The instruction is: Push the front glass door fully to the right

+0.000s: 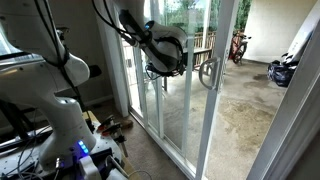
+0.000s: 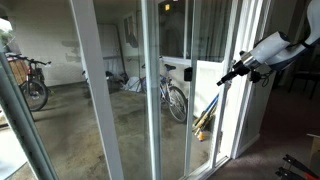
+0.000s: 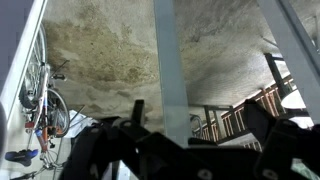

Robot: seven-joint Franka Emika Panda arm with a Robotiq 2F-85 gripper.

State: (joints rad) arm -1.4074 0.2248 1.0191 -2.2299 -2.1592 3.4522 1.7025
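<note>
The gripper [image 3: 190, 140] is standing open, gripping nothing. The wrist view is showing its dark fingers [image 3: 100, 150] spread before a white upright [image 3: 170, 60]. In an exterior view the arm [image 1: 60, 105] is reaching up close to the front glass door [image 1: 185, 105], with a bicycle [image 1: 238, 45] standing outside.

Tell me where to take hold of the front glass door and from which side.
Take the front glass door by its white upright, coming straight on from the room side. In the wrist view that upright runs narrow and vertical between the open fingers of the gripper, so they could likely straddle it and shove it sideways.
</note>
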